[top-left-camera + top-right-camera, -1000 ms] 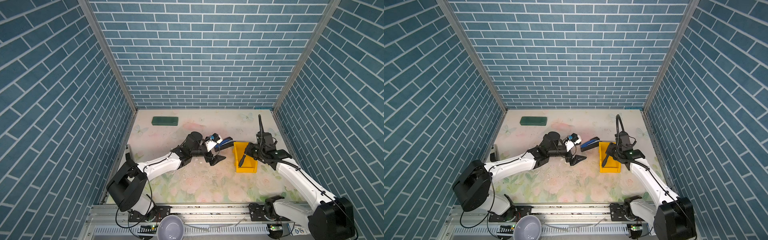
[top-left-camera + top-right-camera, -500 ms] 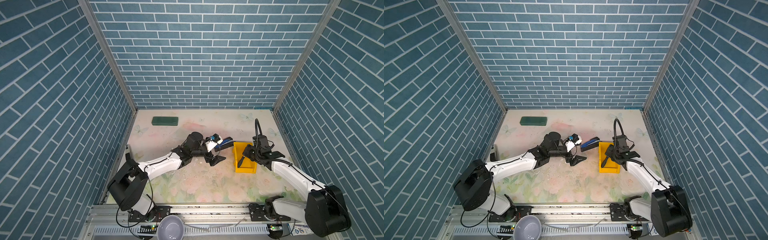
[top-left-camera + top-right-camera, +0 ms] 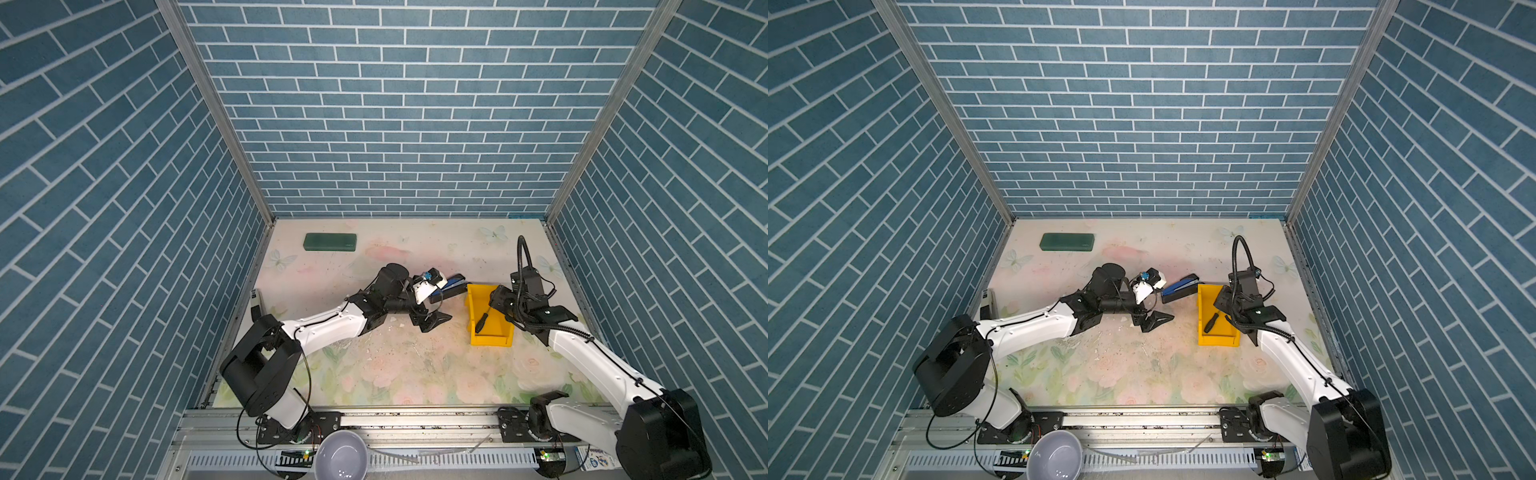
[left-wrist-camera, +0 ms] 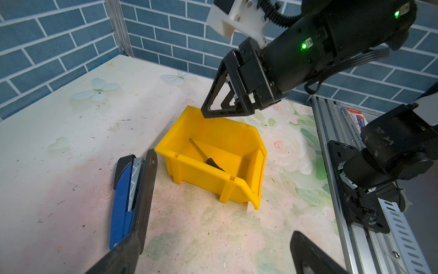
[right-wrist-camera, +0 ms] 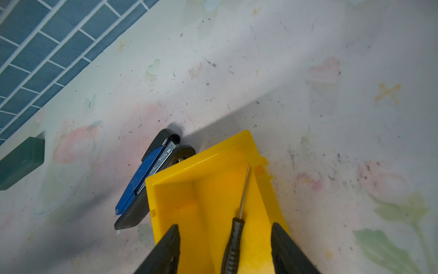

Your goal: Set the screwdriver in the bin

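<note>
We find the screwdriver lying inside the bin, down on its yellow floor. In both top views its black handle points toward 7 o'clock and the thin shaft runs toward 1 o'clock. The shaft tip seems to lean against the bin's back wall, though the right wrist view is too foreshortened for us to be sure. Nothing grips it: in the right wrist view the right gripper has its fingers spread, and the handle sits between them with a gap on each side. From the left wrist view this gripper hangs just above the bin's rim, apart from the tool. We judge the placing itself done, and what remains is for the right arm to lift clear without catching the rim. The bin stands at about 3 o'clock from the table's middle. The blue-and-black stapler lies just beside the bin's back corner, at its 10 o'clock. The left gripper rests at the bin's 9 o'clock, fingers wide apart and holding nothing, with one finger alongside the stapler. Farther out, the green case lies near the table's 11 o'clock corner, and the grey bowl sits at 7 o'clock, off the table, on the front rail.
</note>
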Robot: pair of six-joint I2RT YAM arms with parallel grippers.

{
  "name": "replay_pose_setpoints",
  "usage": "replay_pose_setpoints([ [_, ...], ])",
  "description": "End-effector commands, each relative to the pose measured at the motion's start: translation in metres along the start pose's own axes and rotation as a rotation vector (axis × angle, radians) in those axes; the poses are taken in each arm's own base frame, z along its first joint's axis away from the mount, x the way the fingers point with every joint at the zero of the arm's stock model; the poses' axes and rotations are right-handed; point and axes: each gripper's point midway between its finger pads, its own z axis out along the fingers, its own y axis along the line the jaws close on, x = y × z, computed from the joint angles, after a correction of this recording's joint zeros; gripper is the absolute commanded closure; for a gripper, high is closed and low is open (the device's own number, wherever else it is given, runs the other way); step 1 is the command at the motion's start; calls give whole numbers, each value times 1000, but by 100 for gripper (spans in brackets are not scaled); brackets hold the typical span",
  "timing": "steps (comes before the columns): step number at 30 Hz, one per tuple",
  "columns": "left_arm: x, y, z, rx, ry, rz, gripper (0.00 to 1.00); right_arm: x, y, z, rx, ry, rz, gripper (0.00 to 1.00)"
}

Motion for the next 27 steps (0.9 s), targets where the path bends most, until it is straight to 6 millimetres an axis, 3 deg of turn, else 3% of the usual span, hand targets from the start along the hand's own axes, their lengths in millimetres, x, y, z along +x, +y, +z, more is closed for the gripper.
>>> replay_pose_setpoints([
  [1,-11,2,0,-19,-23,28,0,-20,-3,-13,31,-83,-62,30],
  [7,-19,38,-28,-200,-110,23,0,-56,6,-37,19,-259,-229,21],
  [14,-4,103,-103,-481,-175,-54,0,-87,13,-56,26,-427,-406,15],
  [20,38,150,-178,-803,-103,-124,0,-101,6,-37,59,-570,-496,13],
  [27,95,189,-245,-1153,-10,-188,0,-97,-42,5,191,-611,-475,16],
])
